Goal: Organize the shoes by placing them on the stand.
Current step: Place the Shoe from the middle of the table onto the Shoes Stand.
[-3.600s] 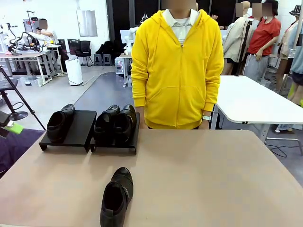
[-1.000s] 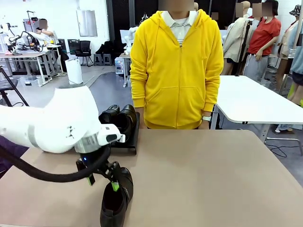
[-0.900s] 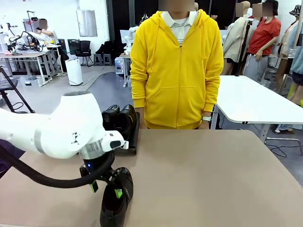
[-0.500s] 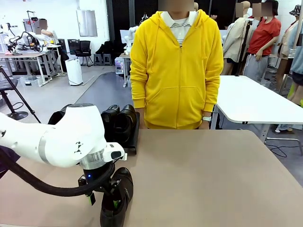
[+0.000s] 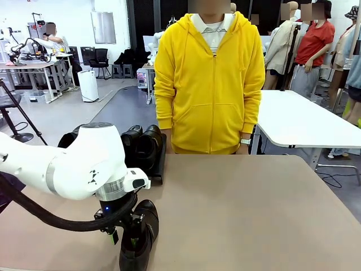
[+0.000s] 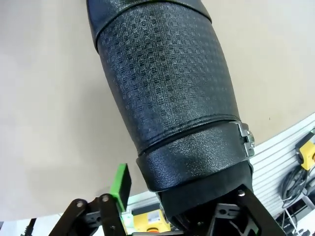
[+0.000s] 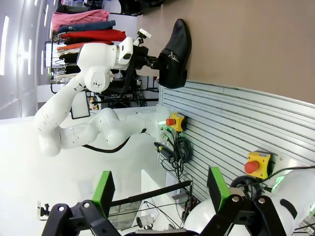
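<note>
The left arm's white wrist covers most of the left platform of the stand in the front view, so just a sliver of the single shoe on it shows above the arm. The right platform is partly visible, with a pair of shoes resting on it near the person in the yellow hoodie. The loose shoe lies on the tan table at the near edge, its heel end cut off by the bottom of the picture.

The left gripper is down at this shoe's opening. In the left wrist view one green-padded finger stands outside the shoe's side, while the other finger is buried in the collar and cannot be made out; whether the jaws already pinch the shoe's wall cannot be told.

The right gripper hangs well off the table, its two green pads spread wide with nothing between them, and its camera sees the left arm at the shoe from afar
</note>
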Controlling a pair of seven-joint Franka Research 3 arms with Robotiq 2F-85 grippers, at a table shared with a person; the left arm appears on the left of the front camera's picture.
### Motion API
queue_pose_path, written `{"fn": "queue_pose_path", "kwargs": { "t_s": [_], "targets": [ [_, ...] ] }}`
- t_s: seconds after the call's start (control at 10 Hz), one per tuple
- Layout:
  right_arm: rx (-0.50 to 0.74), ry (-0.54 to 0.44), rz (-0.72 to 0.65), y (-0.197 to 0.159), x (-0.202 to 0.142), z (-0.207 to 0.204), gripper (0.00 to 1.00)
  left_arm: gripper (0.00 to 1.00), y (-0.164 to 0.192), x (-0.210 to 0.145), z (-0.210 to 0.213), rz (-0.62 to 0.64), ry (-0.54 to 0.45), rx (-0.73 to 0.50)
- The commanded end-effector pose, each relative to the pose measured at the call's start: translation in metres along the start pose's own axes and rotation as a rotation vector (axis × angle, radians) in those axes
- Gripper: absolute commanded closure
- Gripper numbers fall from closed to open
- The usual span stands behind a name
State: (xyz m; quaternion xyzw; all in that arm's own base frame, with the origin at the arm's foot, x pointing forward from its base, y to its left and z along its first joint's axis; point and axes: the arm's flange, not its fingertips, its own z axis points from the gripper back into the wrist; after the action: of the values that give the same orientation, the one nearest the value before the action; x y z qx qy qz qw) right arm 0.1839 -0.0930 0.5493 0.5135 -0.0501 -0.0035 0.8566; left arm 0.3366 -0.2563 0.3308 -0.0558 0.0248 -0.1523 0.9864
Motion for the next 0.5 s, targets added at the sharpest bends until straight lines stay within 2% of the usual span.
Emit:
{"fn": "queue_pose_path", "kwargs": {
  "t_s": [0.0,0.4],
  "targets": [
    [0.02,-0.007,0.027,0.0044,0.0023,0.0008,0.0,1.0,-0.0019,-0.0012,-0.0007,0.014,-0.009,0.03],
    [0.02,-0.007,0.027,0.0044,0.0023,0.0008,0.0,1.0,-0.0028,-0.0029,0.0013,-0.03,-0.002,0.02]
  ]
}}
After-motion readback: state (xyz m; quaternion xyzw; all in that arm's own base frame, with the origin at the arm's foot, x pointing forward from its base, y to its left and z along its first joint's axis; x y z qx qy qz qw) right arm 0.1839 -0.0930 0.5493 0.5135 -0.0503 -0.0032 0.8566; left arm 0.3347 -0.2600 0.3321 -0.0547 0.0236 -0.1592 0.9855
